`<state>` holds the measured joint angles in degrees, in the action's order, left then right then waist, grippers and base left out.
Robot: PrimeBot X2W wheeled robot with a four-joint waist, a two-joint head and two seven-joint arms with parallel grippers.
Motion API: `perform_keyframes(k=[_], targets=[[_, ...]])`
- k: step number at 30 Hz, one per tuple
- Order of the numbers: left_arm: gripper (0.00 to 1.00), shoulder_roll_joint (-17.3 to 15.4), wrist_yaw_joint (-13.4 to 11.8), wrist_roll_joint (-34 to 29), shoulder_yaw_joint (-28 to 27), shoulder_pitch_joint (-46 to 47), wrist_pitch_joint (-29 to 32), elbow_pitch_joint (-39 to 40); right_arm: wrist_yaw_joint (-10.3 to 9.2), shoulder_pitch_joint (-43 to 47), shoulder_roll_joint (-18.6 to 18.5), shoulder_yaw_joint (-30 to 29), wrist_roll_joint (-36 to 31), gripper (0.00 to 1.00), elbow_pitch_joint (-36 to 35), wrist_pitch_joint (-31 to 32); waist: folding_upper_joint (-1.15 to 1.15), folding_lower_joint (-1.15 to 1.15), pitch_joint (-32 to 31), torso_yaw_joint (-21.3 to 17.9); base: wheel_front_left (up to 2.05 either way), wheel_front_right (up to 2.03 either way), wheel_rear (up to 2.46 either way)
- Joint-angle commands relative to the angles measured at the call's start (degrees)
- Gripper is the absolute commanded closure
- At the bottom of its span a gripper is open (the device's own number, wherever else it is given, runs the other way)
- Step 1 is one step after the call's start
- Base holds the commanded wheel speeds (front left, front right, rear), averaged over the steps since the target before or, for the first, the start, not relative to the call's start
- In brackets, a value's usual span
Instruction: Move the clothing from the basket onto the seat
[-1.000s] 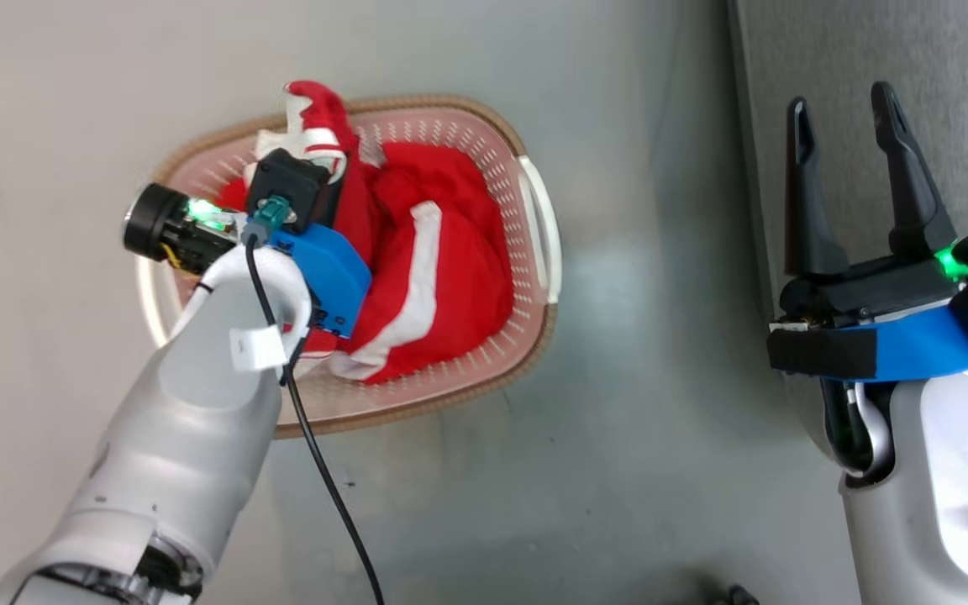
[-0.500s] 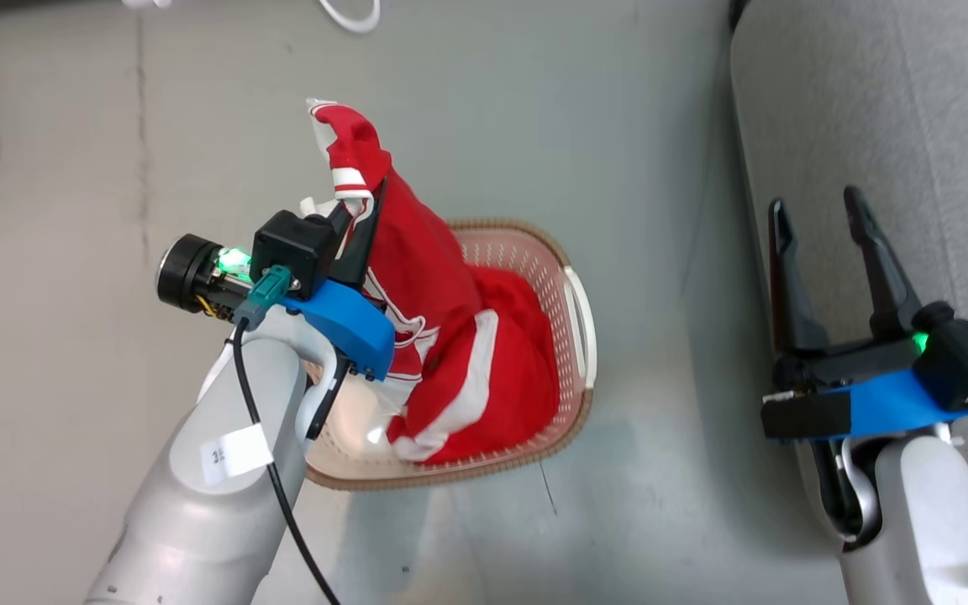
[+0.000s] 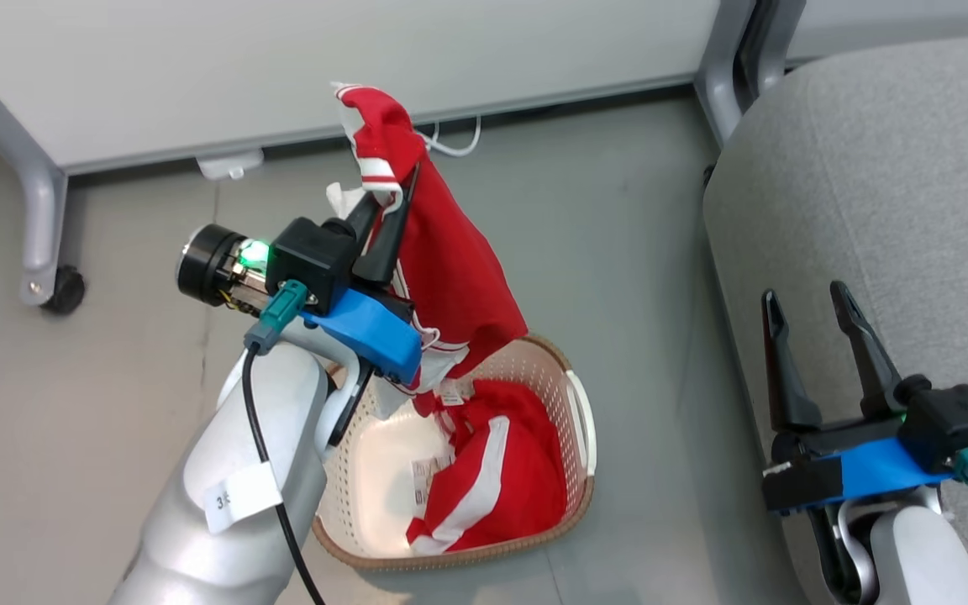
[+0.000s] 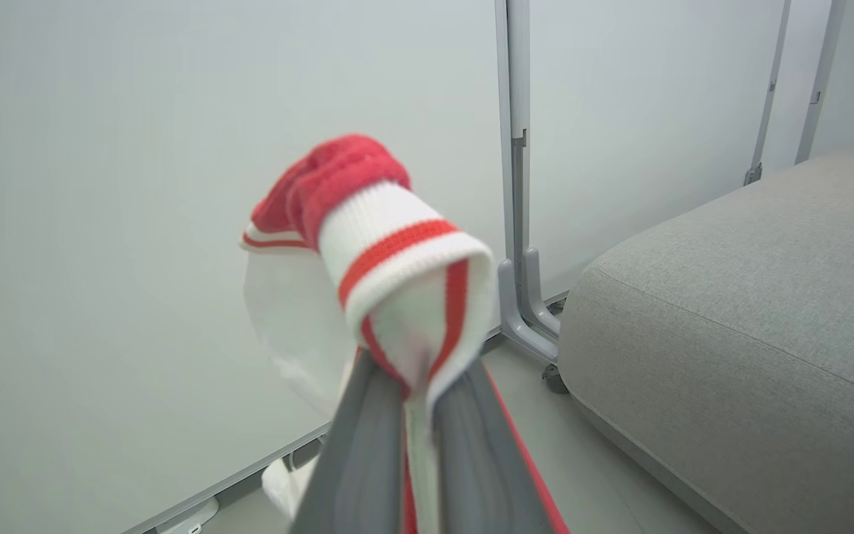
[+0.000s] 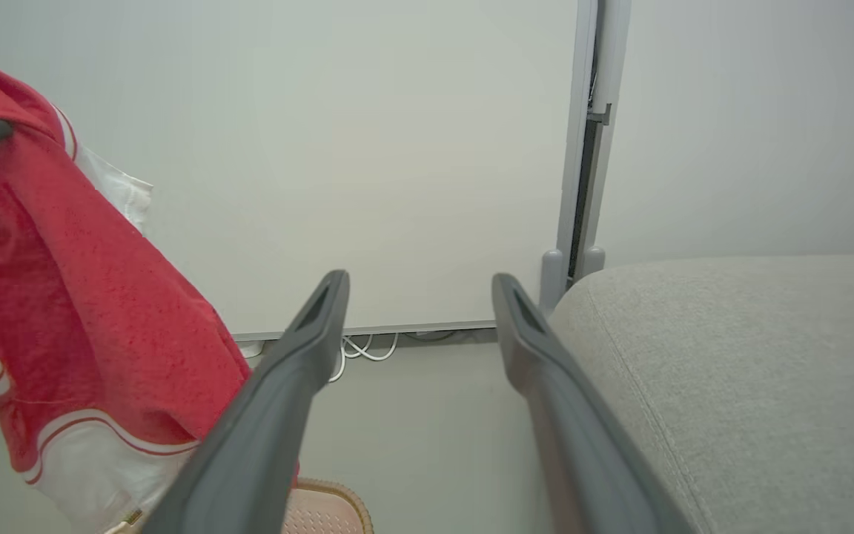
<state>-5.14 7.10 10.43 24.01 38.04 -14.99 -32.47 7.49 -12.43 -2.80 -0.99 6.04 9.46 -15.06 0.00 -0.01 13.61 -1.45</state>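
My left gripper (image 3: 396, 197) is shut on a red garment with white striped cuffs (image 3: 450, 277), held up over the cream basket (image 3: 467, 559). Its lower hem hangs just above the basket's far rim. In the left wrist view the cuff (image 4: 390, 237) bunches over the closed left gripper (image 4: 408, 382). A second red and white garment (image 3: 501, 470) lies in the basket beside a barcode sticker. The grey seat (image 3: 870, 168) is to the right. My right gripper (image 3: 803, 296) stands open and empty by the seat's edge; the right wrist view shows the right gripper (image 5: 419, 282), the lifted garment (image 5: 64, 297) and the seat (image 5: 753, 356).
A white partition panel (image 3: 324, 59) stands behind the basket on grey metal legs, one with a black caster (image 3: 55, 290). A white cable (image 3: 450, 147) lies at its foot. Grey floor (image 3: 618, 252) separates the basket from the seat.
The head view has tilted up. My left gripper has lifted the garment out of the basket, uncovering the basket floor and the second garment. The right gripper stays open.
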Motion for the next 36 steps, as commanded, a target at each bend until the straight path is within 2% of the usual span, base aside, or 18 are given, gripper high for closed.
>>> perform_keyframes(k=[1, 9, 19, 27, 36], targets=[[1.0, 0.22, 0.27, 0.01, 0.28, -0.9, -0.29, 0.56, 0.01, 1.62, -0.16, -0.28, 0.26, 0.0, 0.3, -0.18, 0.0, 0.01, -3.34, -0.15, 0.0, 0.0, 0.0], [1.0, 0.74, 0.39, 0.41, 1.83, -2.32, -0.29, 1.27, 0.01, 4.7, -0.16, -0.73, 0.65, 0.0, 0.93, -0.18, 0.0, 0.01, -7.38, -0.34, 0.0, 0.0, 0.0], [1.0, 1.01, 0.36, 0.77, 3.48, -3.23, -0.29, 1.44, 0.01, 5.02, -0.16, 0.69, 0.25, 0.0, 0.45, -0.18, 0.0, 0.01, -9.12, -0.09, 0.0, 0.0, 0.0], [1.0, 1.26, 0.4, 1.02, 5.17, -2.66, -0.29, 2.41, 0.01, -0.51, -0.15, 8.03, -1.96, 0.0, -0.7, -0.17, 0.0, 0.01, -9.43, 1.24, 0.0, 0.0, 0.0], [1.0, 1.64, 0.41, 1.56, 7.81, -0.13, -0.29, 3.68, 0.01, -11.24, -1.0, 18.3, -3.57, 0.0, 4.39, -0.13, 0.0, 0.01, -7.25, 4.09, 0.0, 0.0, 0.0]])
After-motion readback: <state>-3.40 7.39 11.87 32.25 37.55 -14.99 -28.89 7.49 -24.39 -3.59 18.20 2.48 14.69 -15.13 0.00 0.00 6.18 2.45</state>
